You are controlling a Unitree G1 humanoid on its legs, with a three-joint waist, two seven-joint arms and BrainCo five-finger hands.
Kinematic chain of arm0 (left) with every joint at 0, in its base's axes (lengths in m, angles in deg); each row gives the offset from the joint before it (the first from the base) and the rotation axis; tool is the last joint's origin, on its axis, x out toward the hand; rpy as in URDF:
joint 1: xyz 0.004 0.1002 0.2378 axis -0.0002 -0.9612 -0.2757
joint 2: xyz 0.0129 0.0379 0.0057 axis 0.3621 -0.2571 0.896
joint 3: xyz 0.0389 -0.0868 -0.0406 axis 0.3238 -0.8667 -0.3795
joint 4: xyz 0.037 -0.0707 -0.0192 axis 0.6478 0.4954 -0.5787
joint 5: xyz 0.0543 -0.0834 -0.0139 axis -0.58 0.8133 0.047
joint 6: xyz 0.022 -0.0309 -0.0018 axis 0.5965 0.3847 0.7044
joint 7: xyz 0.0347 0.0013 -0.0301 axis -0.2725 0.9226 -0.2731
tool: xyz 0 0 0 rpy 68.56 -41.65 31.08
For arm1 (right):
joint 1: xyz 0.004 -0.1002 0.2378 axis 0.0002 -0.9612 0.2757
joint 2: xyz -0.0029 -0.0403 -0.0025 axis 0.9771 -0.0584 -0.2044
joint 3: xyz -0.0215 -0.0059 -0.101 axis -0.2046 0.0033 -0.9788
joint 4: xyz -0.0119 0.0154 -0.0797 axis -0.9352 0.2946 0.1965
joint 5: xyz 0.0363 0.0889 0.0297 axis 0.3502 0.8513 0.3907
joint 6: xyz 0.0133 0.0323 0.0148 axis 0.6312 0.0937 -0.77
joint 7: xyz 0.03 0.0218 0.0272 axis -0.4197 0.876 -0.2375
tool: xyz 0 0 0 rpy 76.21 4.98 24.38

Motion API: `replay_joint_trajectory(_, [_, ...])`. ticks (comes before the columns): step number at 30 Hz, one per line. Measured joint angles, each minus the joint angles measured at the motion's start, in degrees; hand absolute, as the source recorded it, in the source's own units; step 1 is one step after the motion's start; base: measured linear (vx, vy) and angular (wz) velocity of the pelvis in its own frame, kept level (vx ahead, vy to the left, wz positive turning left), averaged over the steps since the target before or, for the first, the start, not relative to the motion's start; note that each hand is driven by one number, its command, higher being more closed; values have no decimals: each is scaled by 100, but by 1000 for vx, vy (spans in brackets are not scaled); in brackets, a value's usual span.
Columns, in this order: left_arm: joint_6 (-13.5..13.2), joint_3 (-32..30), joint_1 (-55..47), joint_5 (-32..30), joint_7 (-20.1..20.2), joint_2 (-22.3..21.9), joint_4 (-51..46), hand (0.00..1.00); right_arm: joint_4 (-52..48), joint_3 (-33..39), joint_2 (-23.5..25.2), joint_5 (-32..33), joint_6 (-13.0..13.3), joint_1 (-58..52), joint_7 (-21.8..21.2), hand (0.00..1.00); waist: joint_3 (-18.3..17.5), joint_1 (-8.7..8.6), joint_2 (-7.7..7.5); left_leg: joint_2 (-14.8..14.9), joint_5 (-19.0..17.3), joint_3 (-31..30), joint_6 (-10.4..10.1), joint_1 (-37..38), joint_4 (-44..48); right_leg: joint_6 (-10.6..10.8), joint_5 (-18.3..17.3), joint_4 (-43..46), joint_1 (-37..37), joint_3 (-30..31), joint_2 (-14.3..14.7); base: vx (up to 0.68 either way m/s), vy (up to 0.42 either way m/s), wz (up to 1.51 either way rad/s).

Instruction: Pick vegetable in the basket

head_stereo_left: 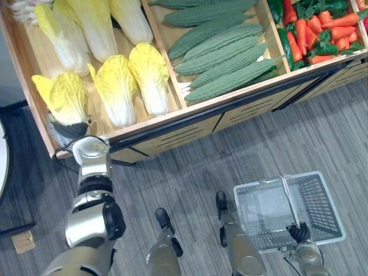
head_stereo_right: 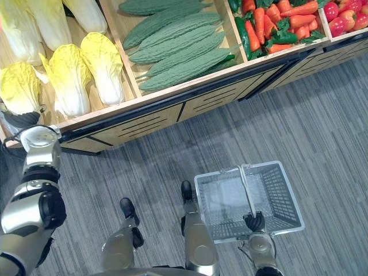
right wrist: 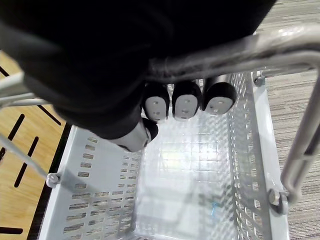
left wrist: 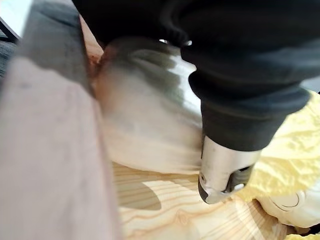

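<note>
At the bin's (head_stereo_left: 144, 126) front lie three cabbages (head_stereo_left: 115, 86); below, one basket (head_stereo_left: 316, 201).

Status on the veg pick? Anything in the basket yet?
Done: the right hand is curled round the handle of the basket, holding it below the shelf. In hand: the left hand is inside the crate beside the nearest cabbage; its grip is not readable. Left: lift a vegetable out and put it in the basket, which is empty.
</note>
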Motion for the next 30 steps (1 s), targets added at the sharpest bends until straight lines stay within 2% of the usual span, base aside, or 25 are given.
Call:
replay_joint_trajectory(4, [175, 229, 196, -483, 375, 155, 169, 100, -68, -2, -32, -4, 1, 30, -25, 100, 2, 46, 2, -16, 10, -2, 9, -9, -12, 11, 9, 1, -3, -16, -44, 5, 0, 2])
replay_joint_trajectory(6, [207, 421, 225, -532, 507, 180, 169, 100, -144, -2, -32, -5, 2, 28, -38, 100, 2, 47, 2, -29, 13, -2, 13, -16, -13, 20, 15, 1, -6, -19, -59, 5, 2, 2])
replay_joint_trajectory(10, [269, 606, 362, -534, 689, 170, 176, 100, -229, -2, -33, -5, 26, 29, -82, 100, 2, 44, 1, -65, 44, 2, 39, -18, -67, 30, 41, -1, -29, -18, -93, 0, 0, 0])
replay_joint_trajectory(16, [267, 590, 417, -521, 813, 64, 177, 100, -259, 1, -33, -9, 24, 27, -90, 100, 1, 37, 0, -87, 59, 4, 60, -18, -69, 63, 81, -1, -30, -11, -147, 0, 0, 0])
replay_joint_trajectory(18, [235, 458, 451, -316, 802, -29, 184, 100, -278, 3, -33, -15, 21, 24, -114, 100, 1, 18, 0, -99, 68, -1, 72, -16, -69, 76, 93, 1, -20, -14, -164, 1, 0, 3])
replay_joint_trajectory(20, [184, 192, 539, 72, 747, -206, 216, 100, -279, 6, -31, -18, 13, 12, -119, 100, 1, 8, -1, -107, 73, -14, 79, 0, -69, 79, 96, 1, 9, -31, -180, 1, 1, 6])
replay_joint_trajectory(21, [87, 15, 560, 630, 558, -389, 200, 100, -280, 13, -19, -22, -10, -9, -118, 100, 1, 2, 0, -110, 74, -27, 79, 41, -70, 79, 96, -3, 64, -46, -188, 5, 0, 6])
replay_joint_trajectory(25, [-354, -397, 488, 1846, -122, -1128, -603, 100, -301, 44, 35, -32, -25, -112, -113, 100, -3, -15, -3, -123, 84, -147, 95, 85, -71, 79, 95, -8, 168, -146, -214, 2, -1, 11])
replay_joint_trajectory(27, [-547, -500, 272, 2204, -357, -1420, -1155, 100, -295, 82, 42, -102, -40, -130, -113, 100, -4, -15, -1, -133, 86, -155, 98, 115, -76, 79, 94, -8, 187, -146, -217, 0, 0, 0])
replay_joint_trajectory(30, [-708, -603, -138, 2315, -702, -1747, -1869, 100, -268, 198, 60, -221, -93, -164, -115, 100, -8, -17, 7, -132, 87, -165, 98, 180, -80, 79, 93, -11, 255, -150, -207, 5, -1, -1])
